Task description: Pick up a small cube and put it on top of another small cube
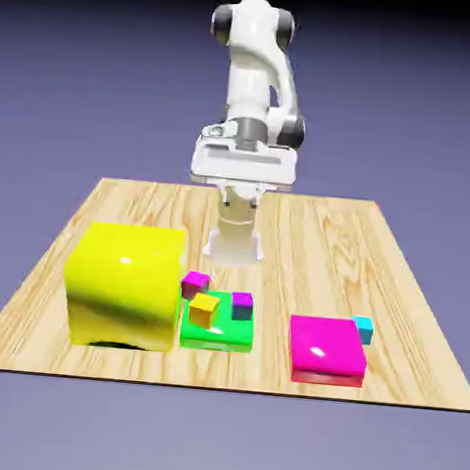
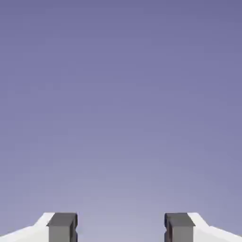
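Note:
The small cyan cube (image 1: 362, 328) rests on the table, touching the far right corner of a flat magenta slab (image 1: 326, 349). The other small cube, magenta-pink (image 1: 195, 283), sits between the big yellow cube and a green slab. My gripper (image 1: 243, 171) hangs well above the table near its far side, away from both cubes. In the hand view the gripper (image 2: 120, 229) is open with nothing between its grey fingertips (image 2: 62, 227), and only the blue-violet backdrop shows.
A big yellow cube (image 1: 124, 285) stands at the exterior view's left front. Beside it lies a flat green slab (image 1: 220, 333) carrying a small orange cube (image 1: 203, 310) and a small purple cube (image 1: 242, 304). The wooden table (image 1: 309, 236) ends just in front of these.

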{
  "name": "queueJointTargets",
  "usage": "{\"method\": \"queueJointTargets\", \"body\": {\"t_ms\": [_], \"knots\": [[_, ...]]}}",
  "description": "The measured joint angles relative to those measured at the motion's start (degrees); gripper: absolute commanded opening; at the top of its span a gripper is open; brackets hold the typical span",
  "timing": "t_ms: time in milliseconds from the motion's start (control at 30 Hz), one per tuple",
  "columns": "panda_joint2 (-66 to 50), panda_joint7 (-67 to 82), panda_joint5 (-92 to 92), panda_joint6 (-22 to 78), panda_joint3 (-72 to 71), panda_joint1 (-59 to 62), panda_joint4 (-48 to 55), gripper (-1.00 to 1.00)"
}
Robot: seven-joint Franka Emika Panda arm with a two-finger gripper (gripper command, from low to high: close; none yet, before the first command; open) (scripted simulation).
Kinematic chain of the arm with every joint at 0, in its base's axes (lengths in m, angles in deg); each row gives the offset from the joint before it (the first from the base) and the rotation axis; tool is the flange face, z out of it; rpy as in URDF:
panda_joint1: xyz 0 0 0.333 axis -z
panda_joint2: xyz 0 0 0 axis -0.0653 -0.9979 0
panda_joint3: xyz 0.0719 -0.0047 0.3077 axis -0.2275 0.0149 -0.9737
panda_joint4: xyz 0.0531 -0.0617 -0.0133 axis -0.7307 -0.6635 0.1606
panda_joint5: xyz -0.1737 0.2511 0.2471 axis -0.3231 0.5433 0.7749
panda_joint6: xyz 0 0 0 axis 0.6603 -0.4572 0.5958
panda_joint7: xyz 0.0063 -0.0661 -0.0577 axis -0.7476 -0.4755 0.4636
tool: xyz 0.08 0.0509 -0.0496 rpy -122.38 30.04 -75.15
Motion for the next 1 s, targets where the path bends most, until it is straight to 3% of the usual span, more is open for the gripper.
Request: {"method": "queueJointTargets", "body": {"t_ms": [767,967,1000], "knots": [[-47.76,19.07,-20.78,31.94,-17.51,-24.31,25.44,0.00],[-57.17,15.10,-27.39,25.56,-13.29,-27.41,26.72,0.00],[-58.19,14.56,-28.14,24.68,-12.72,-27.72,26.81,-1.00]]}}
